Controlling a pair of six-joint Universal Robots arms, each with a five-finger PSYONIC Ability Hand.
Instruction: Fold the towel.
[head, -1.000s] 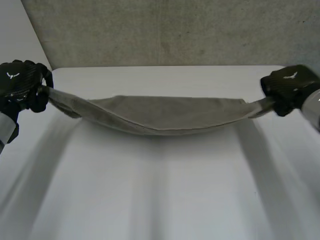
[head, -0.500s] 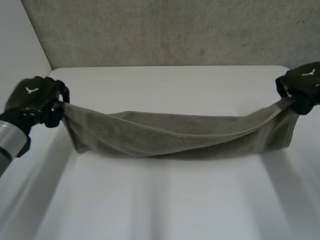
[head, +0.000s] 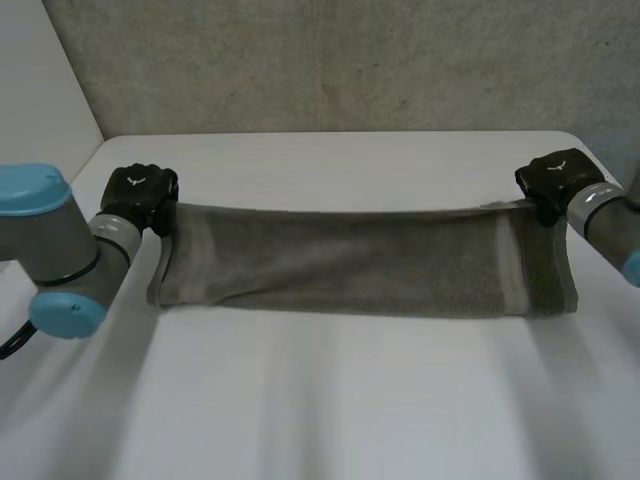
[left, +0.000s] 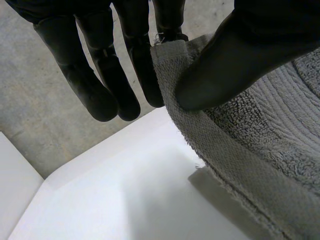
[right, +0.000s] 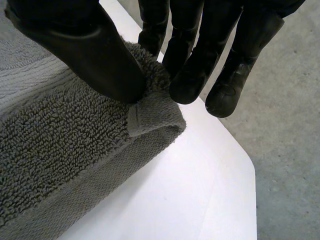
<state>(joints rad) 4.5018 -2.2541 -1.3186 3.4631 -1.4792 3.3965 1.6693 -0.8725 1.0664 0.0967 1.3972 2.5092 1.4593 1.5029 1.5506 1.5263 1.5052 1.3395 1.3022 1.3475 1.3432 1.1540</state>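
A grey towel (head: 350, 262) lies folded lengthwise across the white table (head: 330, 400), its far edge stretched taut between my two hands. My left hand (head: 140, 195) pinches the towel's far left corner; in the left wrist view its thumb (left: 235, 60) presses the towel (left: 260, 150) against the fingers (left: 145, 75). My right hand (head: 555, 180) pinches the far right corner; in the right wrist view the thumb (right: 95, 55) and fingers (right: 190, 70) clamp the towel (right: 65, 150) at its corner. The near folded edge rests on the table.
A grey wall (head: 330, 60) rises behind the table's far edge. A white panel (head: 40, 90) stands at the left. Grey floor (right: 285, 125) lies beyond the table's right corner. Bare white table stretches in front of the towel.
Both hands have moved away from me and down, carrying the far edge over. The sagging towel now lies flatter on the table, stretched straight.
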